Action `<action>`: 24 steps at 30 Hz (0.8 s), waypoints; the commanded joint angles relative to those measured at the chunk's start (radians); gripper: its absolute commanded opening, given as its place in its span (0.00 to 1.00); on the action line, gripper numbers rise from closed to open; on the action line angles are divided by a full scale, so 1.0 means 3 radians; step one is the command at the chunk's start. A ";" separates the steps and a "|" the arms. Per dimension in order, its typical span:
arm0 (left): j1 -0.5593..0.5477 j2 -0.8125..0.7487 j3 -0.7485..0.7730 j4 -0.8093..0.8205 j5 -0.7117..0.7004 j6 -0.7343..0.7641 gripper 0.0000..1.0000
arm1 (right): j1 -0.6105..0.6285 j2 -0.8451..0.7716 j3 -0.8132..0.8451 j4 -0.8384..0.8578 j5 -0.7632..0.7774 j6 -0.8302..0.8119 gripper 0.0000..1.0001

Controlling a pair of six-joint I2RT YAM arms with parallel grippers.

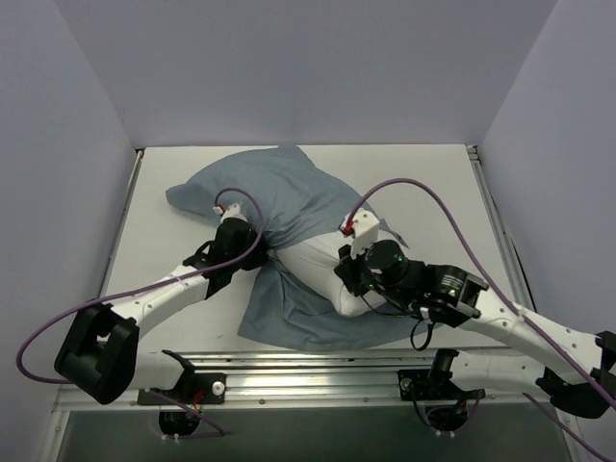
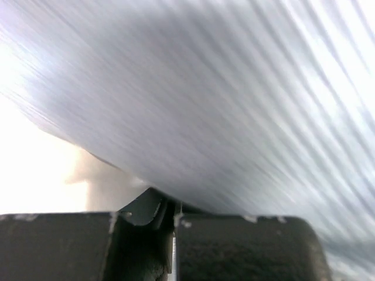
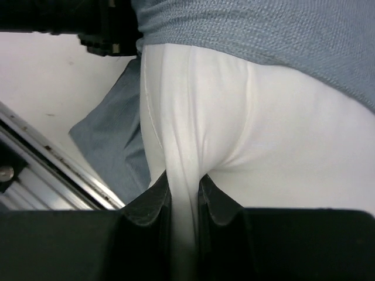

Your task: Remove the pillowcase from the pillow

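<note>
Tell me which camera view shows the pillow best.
Right wrist: the pillow fills the frame, a fold pinched in the right gripper. Top external shows its bare end outside the pillowcase. Left wrist shows only blurred fabric.

Plain grey-blue pillowcase point(image 1: 274, 188) on a white table point(image 1: 414, 159). Plain white pillow point(image 1: 313, 262) shows at the pillowcase's near edge. Purple cables point(image 1: 404, 181) arch over it.
</note>
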 commanded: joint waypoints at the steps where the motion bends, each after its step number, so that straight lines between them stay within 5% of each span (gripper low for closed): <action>1: 0.0255 0.0168 0.0149 -0.0088 -0.0754 -0.0022 0.02 | 0.0026 -0.0588 0.0434 -0.0073 -0.0309 0.0068 0.00; 9: 0.0659 0.0863 0.0557 0.0055 -0.0745 -0.0109 0.02 | 0.0031 -0.0993 0.0584 -0.0268 -0.0661 0.0094 0.00; 15: 0.0639 0.1329 0.1150 0.0331 -0.0055 0.0008 0.08 | 0.0031 -0.0605 0.0124 0.0375 -0.1584 0.0144 0.00; 18: 0.0613 0.1207 0.1222 0.0316 0.0089 0.0100 0.19 | 0.0047 -0.0268 -0.0137 0.0820 -0.1863 0.0246 0.00; 24: 0.0623 0.0415 0.1059 -0.0348 -0.0043 0.0320 0.76 | 0.0031 0.0177 -0.0108 0.0791 -0.1272 0.0237 0.21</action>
